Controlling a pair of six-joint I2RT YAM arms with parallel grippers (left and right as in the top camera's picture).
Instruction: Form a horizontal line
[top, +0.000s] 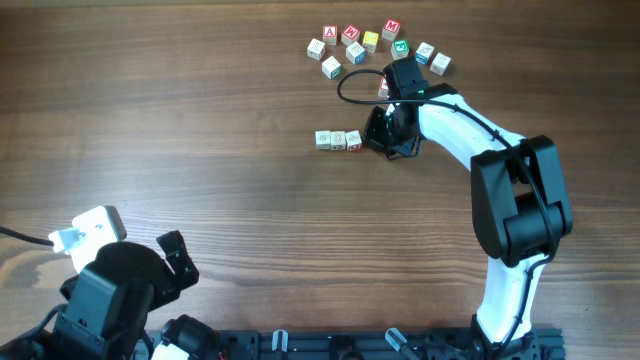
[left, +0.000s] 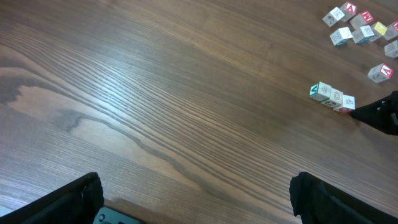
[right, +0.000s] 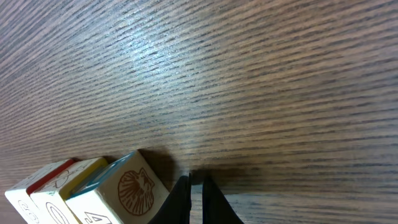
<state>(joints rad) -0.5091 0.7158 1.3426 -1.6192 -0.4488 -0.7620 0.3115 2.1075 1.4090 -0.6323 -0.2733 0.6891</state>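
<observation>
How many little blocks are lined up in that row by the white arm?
3. Left block, middle block and right block, touching edge to edge; the right one sits beside the right fingers. None seems hidden.

A brown wood-grain counter fills the overhead view. Toward one o'clock on it lies a loose cluster of small letter cubes, roughly ten, scattered in no order. A red-lettered cube sits at the cluster's ten o'clock and another red-lettered cube at twelve. A yellow-topped cube lies near the middle, with a green-marked cube at its four o'clock.
</observation>
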